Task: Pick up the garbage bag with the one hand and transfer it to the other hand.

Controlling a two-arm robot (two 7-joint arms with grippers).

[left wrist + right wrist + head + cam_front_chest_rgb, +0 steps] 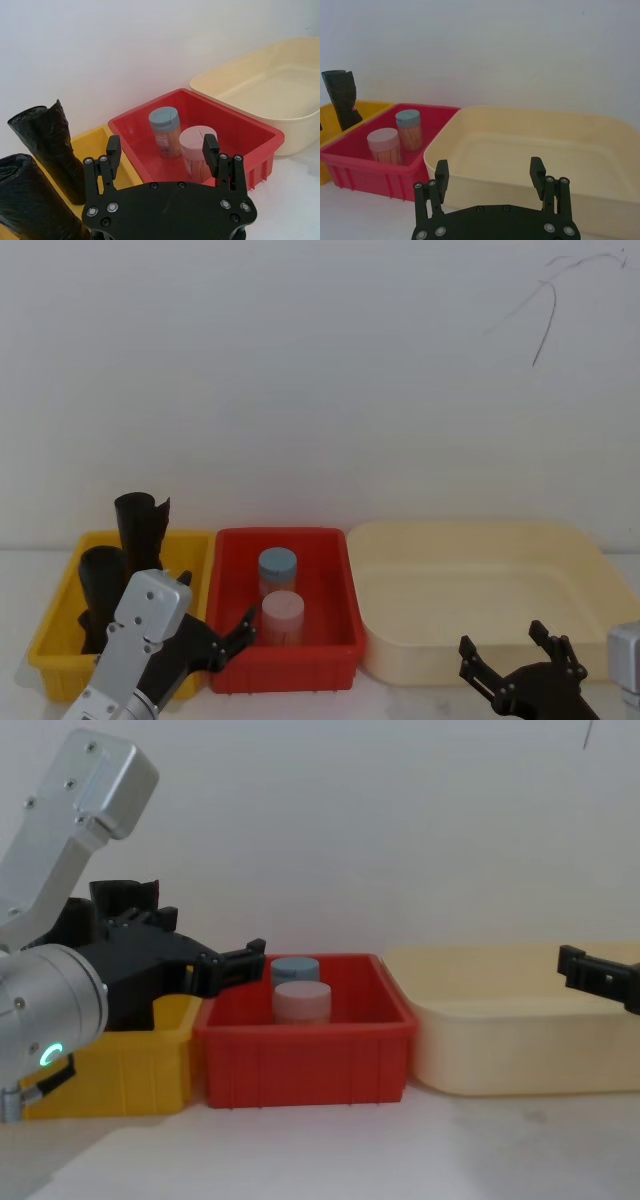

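The bag point(102, 585), a short thick black roll, stands upright in the front left part of the yellow bin point(62, 678), its creased film showing large beside the wrist camera of the left arm. A taller roll point(140, 525) with a jagged top stands behind it at the back of the same bin, close to the bag; whether the two touch I cannot tell. The left gripper point(162, 142) hangs at the bin's right side, on the bag's right and apart from it. Its fingers are spread wide with nothing between them and point forward toward the red bin point(290, 660). From the chest camera, one fingertip reaches over the red bin's left rim, and a green light point(50, 1055) glows on the silver arm point(140, 625). The red bin sits just beside the yellow one, and two jars stand in it. The blue-lidded jar point(278, 565) is farther back, and the pink-lidded jar point(282, 612) is just in front of it. A wide cream tray point(410, 655) lies to the right of the red bin, close against it. The right gripper point(505, 640) hovers low at the tray's near rim, well apart from the bag. Its fingers are likewise spread and hold nothing, pointing across the tray toward the white wall point(320, 380). All three containers rest on a white table point(400, 702).
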